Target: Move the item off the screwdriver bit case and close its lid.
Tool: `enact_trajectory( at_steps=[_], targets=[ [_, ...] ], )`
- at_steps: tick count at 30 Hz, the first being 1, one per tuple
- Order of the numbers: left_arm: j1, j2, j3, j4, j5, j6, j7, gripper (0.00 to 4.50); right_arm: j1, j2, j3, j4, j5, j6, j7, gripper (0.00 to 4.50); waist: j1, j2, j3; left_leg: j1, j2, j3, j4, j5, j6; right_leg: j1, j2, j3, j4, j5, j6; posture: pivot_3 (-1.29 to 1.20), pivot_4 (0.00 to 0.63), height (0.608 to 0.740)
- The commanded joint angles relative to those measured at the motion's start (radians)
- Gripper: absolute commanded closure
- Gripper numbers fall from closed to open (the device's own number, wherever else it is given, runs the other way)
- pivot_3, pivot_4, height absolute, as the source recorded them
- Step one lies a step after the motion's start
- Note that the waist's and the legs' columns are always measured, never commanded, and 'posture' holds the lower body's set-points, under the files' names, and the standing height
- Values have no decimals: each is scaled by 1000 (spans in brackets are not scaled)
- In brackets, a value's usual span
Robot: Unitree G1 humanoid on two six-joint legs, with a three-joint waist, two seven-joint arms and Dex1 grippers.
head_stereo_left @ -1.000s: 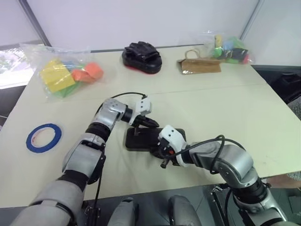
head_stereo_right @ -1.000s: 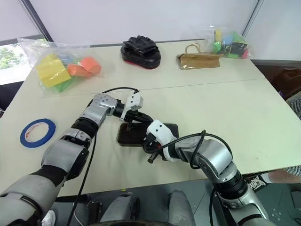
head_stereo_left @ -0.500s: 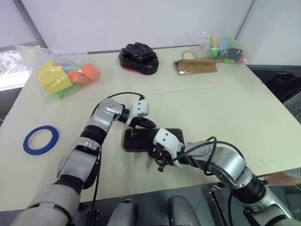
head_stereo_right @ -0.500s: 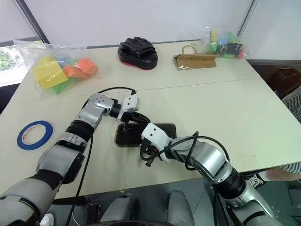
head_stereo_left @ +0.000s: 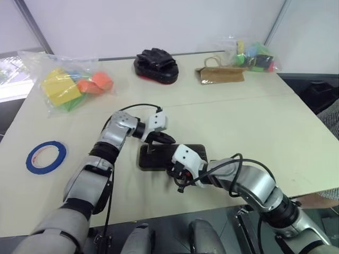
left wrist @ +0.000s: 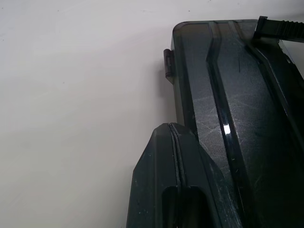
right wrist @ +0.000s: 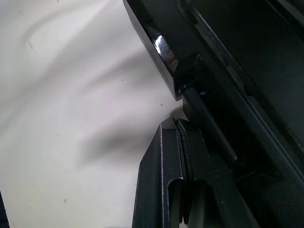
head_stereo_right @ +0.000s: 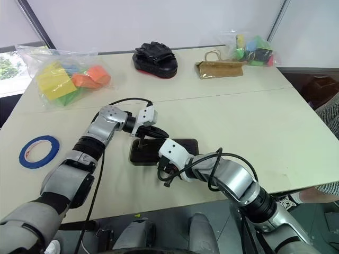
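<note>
Bit case (head_stereo_left: 159, 156) sits flat near the middle of the table (head_stereo_left: 275, 132), toward its front edge, with the lid (left wrist: 237, 109) apparently down over the tray (smoky panel lies flat in the left wrist view, latch state not readable). Left gripper (head_stereo_left: 159, 138) is at about the middle of the case's far edge, fingers pressed together with nothing between them, resting on or just above the lid. Right gripper (head_stereo_left: 180, 177) hangs at the front edge of the case, jaws also together and empty, fingertip beside the case's corner where a thin rod-like part shows. No item visible on top of the case. Risks: if the latch isn't seated, lifting off lets the lid spring back up; pushing down on one corner only could tip the case or leave the other side unlatched. Right gripper pushing sideways at the front edge could slide the whole case away from the front edge instead of clicking it shut, since nothing braces the far side except the left fingertips. The right arm's cable (head_stereo_left: 233, 161) loops close to the case and could snag on it.
</note>
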Motion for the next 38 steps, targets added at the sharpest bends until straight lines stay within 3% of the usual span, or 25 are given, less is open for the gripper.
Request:
enact_trajectory(
  at_steps=[1,9,17,28,38],
  targets=[
    [62,-33,-63,-17,-3,21,-83,4500,-49,-12,-72,98,-109,-22,-78,4487,0,0,0,0,0,0,0,0,0,0,0,0,0,0,0,0,150,740],
    [69,-18,-40,-58,-24,62,-75,4500,-58,-25,-126,44,-41,31,-30,4487,24,1,0,0,-1,0,2,1,-1,3,-1,0,-1,0,0,0,150,740],
    [95,42,34,-228,-113,220,-16,4500,-21,-175,-298,-198,128,130,113,4487,24,1,0,-1,-1,-1,1,0,1,0,-1,0,-1,0,0,0,150,740],
    [254,121,223,-697,-309,622,227,4500,-73,-284,-543,-267,240,177,166,4487,25,2,2,-3,0,-1,0,0,1,-2,-1,1,-2,0,0,0,150,740],
    [522,322,414,-1159,-492,906,373,4500,-11,-399,-647,-258,263,133,210,4487,27,2,3,-3,1,0,-2,0,1,-2,-1,2,-6,0,0,0,150,740]
  ],
)
